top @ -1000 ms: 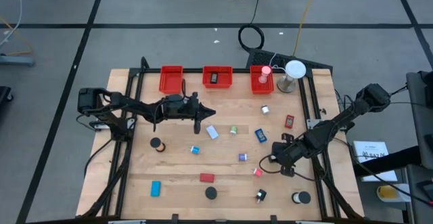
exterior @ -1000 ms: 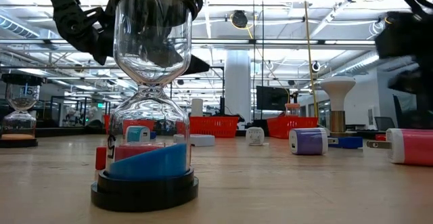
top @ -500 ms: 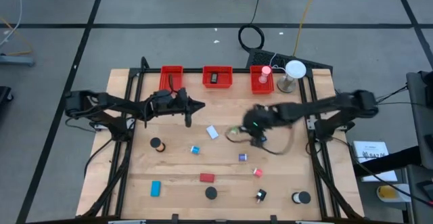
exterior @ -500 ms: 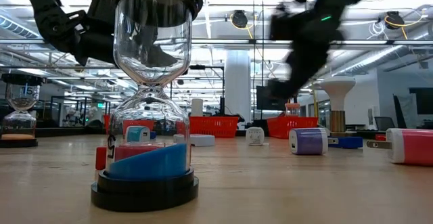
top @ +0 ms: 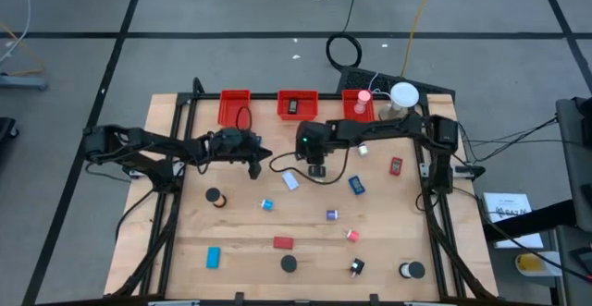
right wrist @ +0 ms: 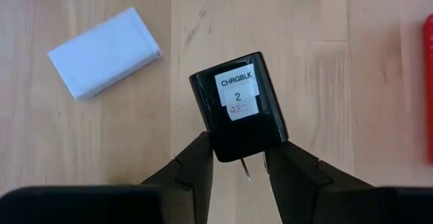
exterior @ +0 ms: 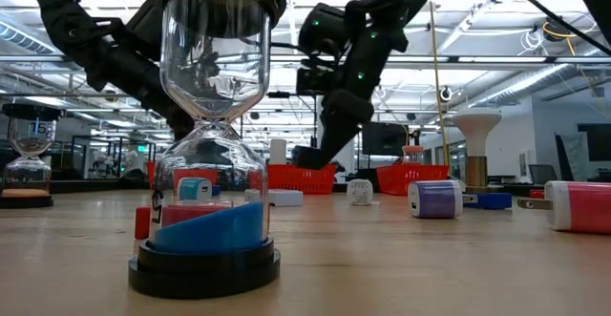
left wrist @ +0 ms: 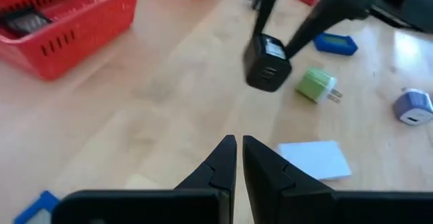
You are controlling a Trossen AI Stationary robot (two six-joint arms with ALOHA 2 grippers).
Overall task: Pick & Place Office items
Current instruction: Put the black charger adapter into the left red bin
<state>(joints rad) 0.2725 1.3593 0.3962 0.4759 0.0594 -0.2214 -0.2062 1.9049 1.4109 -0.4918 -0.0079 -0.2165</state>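
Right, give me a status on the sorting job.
Done: the middle red bin holds a dark item, the right bin a pink-topped one. In hand: the right gripper holds a black charger above the table; the left gripper is shut and empty. Left: over a dozen items, such as the white block, lie on the table.

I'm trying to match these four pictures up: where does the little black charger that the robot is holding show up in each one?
High view: the black charger hangs under the right hand, mid-table below the middle red bin.
Low view: cannot tell; the dark arm hides it.
Left wrist view: charger above centre, beside the green plug.
Right wrist view: charger centred, pinched at its prong end.
Shared landmark: the white block beside it.
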